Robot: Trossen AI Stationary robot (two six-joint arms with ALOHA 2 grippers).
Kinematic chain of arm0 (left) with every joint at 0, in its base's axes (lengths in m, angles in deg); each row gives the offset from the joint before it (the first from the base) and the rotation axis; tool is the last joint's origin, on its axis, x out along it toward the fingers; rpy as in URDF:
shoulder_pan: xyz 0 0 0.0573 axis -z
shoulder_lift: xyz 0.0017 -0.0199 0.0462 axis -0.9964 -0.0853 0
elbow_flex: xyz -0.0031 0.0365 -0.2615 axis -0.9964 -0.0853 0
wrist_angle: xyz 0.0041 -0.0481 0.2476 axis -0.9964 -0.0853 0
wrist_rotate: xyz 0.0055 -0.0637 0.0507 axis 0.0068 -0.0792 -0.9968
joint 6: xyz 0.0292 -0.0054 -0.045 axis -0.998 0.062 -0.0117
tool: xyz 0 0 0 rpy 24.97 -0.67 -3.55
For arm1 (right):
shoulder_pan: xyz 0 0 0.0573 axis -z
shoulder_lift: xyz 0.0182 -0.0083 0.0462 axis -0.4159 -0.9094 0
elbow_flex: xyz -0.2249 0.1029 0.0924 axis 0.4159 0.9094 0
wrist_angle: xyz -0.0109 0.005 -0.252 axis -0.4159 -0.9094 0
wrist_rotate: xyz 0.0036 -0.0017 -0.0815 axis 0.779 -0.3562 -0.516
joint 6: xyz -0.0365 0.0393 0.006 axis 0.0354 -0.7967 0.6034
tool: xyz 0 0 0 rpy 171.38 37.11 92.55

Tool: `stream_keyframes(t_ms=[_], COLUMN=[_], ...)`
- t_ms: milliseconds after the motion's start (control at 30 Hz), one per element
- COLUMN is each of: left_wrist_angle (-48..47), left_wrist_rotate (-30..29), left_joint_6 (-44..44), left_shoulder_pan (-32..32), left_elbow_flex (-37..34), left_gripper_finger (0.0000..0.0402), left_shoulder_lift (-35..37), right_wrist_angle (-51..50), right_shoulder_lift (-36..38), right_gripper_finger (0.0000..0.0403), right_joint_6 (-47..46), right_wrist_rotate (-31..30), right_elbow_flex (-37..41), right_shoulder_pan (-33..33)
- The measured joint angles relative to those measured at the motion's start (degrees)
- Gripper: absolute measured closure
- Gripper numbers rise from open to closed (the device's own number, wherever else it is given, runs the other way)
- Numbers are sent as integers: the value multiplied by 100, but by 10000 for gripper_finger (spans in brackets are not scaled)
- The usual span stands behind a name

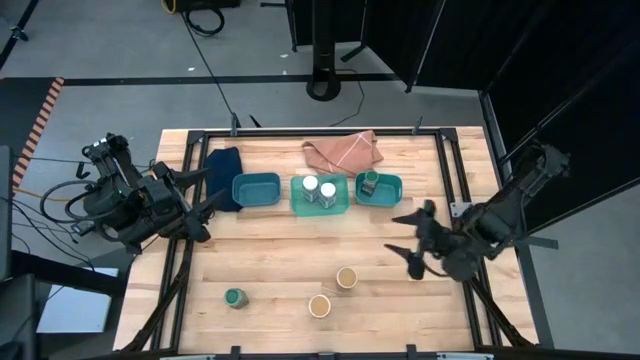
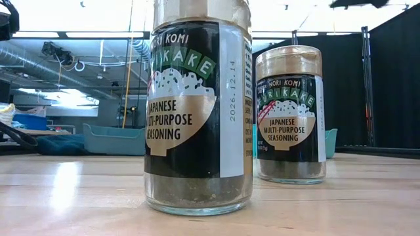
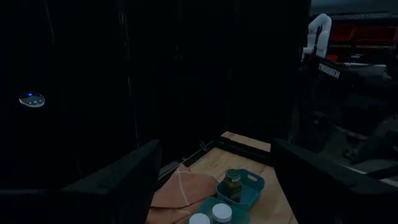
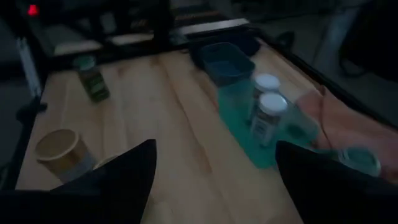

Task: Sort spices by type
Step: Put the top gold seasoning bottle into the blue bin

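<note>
Three teal trays stand in a row near the far edge. The middle tray (image 1: 340, 208) holds two white-lidded jars (image 1: 318, 188). The right tray (image 1: 393, 190) holds one green-lidded jar (image 1: 370, 179). The left tray (image 1: 256, 188) holds nothing. A second green-lidded jar (image 1: 235, 297) and two tan-lidded jars (image 1: 346, 277) (image 1: 319, 305) stand upright on the bare wood toward the near edge. My left gripper (image 1: 208, 192) is open, left of the trays. My right gripper (image 1: 395, 233) is open, hovering right of the tan-lidded jars, and sees one of them (image 4: 59, 152) in its wrist view.
A dark blue cloth (image 1: 225, 165) lies left of the trays and a pink cloth (image 1: 345, 150) behind them. A black frame (image 1: 310, 131) runs round the table. Bare wood (image 1: 280, 250) lies between the trays and the loose jars.
</note>
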Motion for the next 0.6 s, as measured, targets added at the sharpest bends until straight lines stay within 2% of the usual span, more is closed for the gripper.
stream_keyframes(t_ms=[100,167,333,600], left_wrist_angle=[0,0,-21,-44], left_wrist_rotate=[0,2,0,0], left_joint_6=[-1,0,-7,-8], left_shoulder_pan=[-3,-35,-228,-302], left_elbow_flex=[0,0,0,0], left_gripper_finger=[94,94,94,94], left_shoulder_lift=[-2,-2,-1,0], right_wrist_angle=[428,1025,2295,2836], right_shoulder_lift=[222,216,-52,-381], right_gripper_finger=[70,68,64,66], right_joint_6=[-917,-1041,-527,387], right_wrist_rotate=[-379,-388,-173,-124], right_elbow_flex=[689,1100,1834,2020], right_shoulder_pan=[-215,-212,-10,412])
